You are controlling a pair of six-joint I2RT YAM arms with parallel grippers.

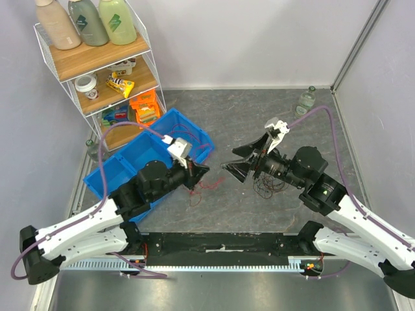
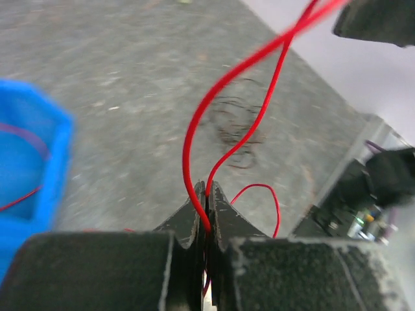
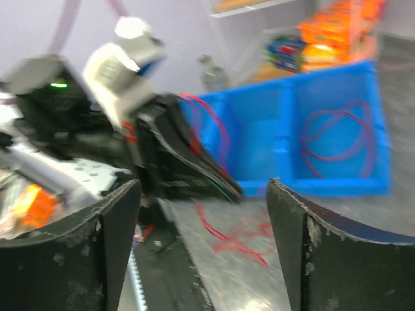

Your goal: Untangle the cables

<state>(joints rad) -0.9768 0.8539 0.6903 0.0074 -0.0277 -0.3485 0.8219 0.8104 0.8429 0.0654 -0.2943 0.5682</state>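
Observation:
My left gripper is shut on a thin red cable that loops up out of the jaws and away to the upper right in the left wrist view. More of this red cable lies on the grey table below the left gripper. A loose bunch of black cable lies on the table under the right wrist, and the black bunch also shows beyond the left jaws. My right gripper stands open, facing the left gripper, with nothing between its fingers. Red scribbles of cable lie on the table between them.
A blue three-compartment bin sits at the left, behind the left arm, with red and purple cable loops in it. A wire shelf of bottles and packets stands at the back left. A small glass bottle stands at the back right.

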